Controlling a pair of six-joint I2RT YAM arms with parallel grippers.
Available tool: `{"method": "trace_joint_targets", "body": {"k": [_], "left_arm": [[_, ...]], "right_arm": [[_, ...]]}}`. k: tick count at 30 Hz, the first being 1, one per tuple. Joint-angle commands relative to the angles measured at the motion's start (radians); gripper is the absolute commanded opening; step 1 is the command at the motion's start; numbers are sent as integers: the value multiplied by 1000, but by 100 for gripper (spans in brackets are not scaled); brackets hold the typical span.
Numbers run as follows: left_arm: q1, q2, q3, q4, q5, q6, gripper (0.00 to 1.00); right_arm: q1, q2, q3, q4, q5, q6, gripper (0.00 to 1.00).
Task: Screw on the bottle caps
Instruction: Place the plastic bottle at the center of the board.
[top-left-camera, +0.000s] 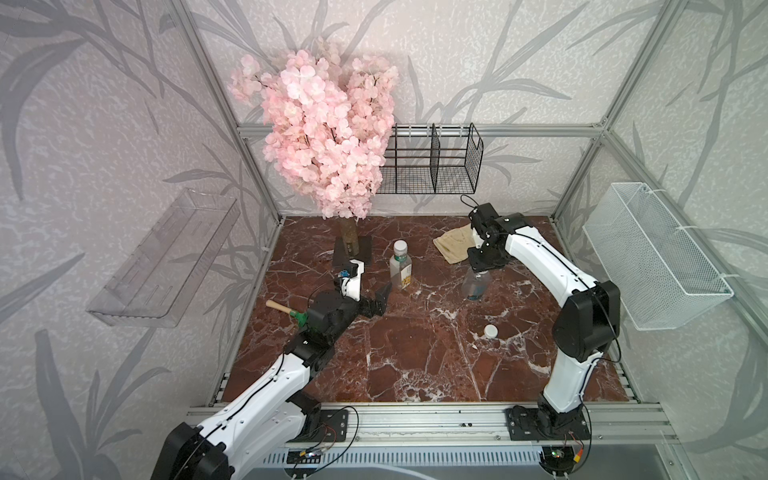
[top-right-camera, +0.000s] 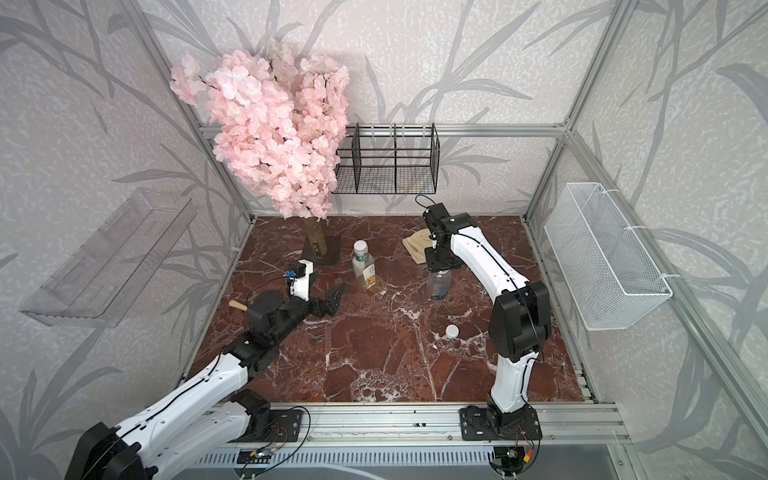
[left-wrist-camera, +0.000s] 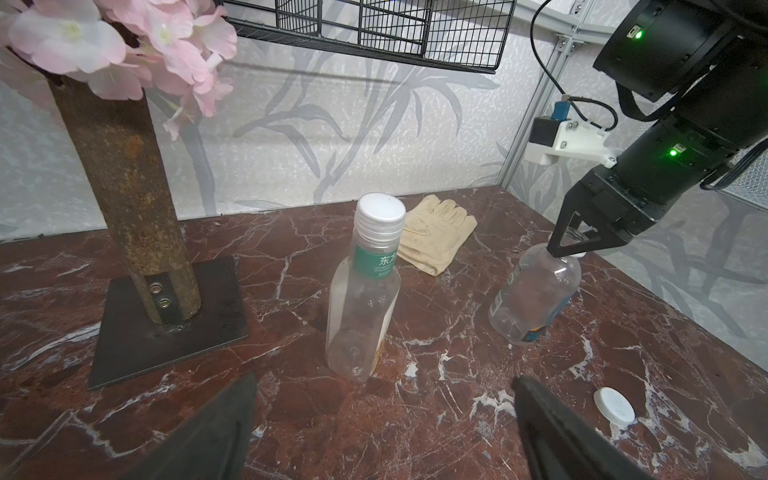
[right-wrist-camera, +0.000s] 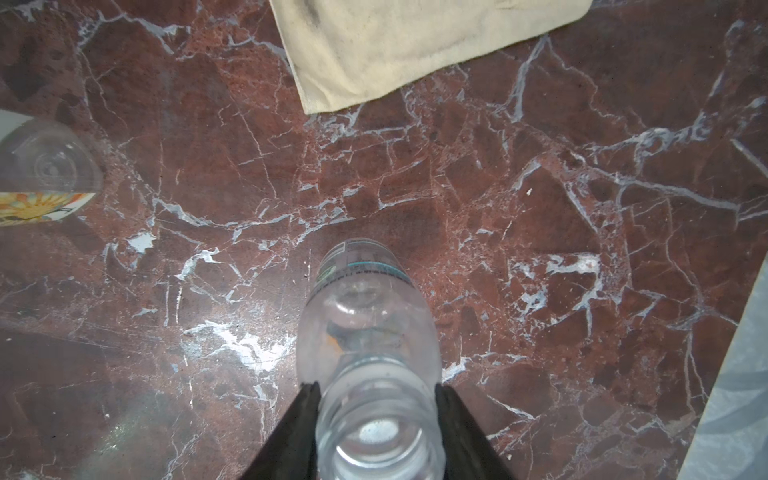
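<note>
A clear shelf (top-left-camera: 162, 257) hangs at far left. Beside it a mallet (top-left-camera: 279, 308) lies partly under the left arm. The left gripper (top-left-camera: 383, 300) has its jaws wide apart, near the green-banded bottle (top-left-camera: 400, 266), which stands mid-frame below a blossom tree (top-left-camera: 320, 133) with its cap (top-left-camera: 400, 247) on. Right of a glove (top-left-camera: 451, 245), the right gripper (top-left-camera: 478, 270) is clamped on the open neck of the rounder bottle (top-left-camera: 473, 289). The loose cap (top-left-camera: 491, 331) lies just below it on the table (top-left-camera: 415, 365). A white mesh basket (top-left-camera: 656, 257) hangs far right.

Grey leaf-patterned wallpaper (top-left-camera: 498, 62) covered the walls inside a silver aluminium frame (top-left-camera: 540, 129). A red-brown, white-veined marble tabletop (top-left-camera: 415, 353) lay below a black wire wall basket (top-left-camera: 415, 181), a white mesh basket (top-left-camera: 648, 253) and a clear plastic shelf (top-left-camera: 166, 253).
</note>
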Motion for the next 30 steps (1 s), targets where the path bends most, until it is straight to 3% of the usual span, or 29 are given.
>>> {"method": "trace_joint_targets", "body": {"k": [1,18,30], "left_arm": [[0,2,9,7,16,7,98],[0,-3,10,1,12,8,100],[1,-4,8,2,11,8,100]], "right_arm": [[26,0,53,-20,-31,-1,32],[252,123,263,-97,14,26,30],[309,153,240,-89,54,39,34]]}}
